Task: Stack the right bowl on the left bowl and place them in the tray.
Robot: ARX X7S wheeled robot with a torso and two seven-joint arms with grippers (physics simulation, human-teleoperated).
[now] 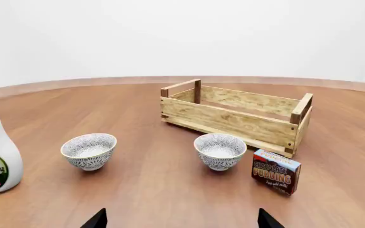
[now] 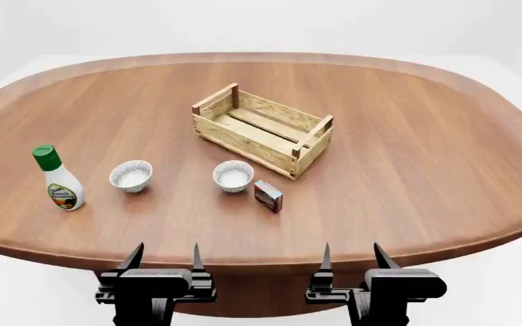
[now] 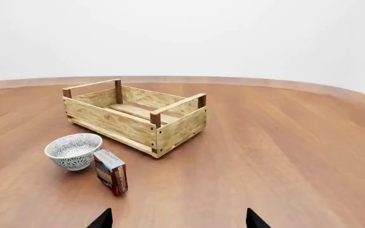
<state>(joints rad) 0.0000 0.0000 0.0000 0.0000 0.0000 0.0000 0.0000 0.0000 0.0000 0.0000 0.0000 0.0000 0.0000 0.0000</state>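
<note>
Sitting in a row across the worktop (image 2: 406,136): bottle (image 2: 57,178) leftmost, then left bowl (image 2: 131,176), right bowl (image 2: 233,176), pudding box (image 2: 268,195) just right of it; lying behind those last two, turned at an angle, tray (image 2: 263,131)

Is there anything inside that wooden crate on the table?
Nothing shows inside the tray: only its bare slatted floor, seen from the head view. Both bowls sit outside it on the table. The near wall hides only a thin strip of floor.
</note>
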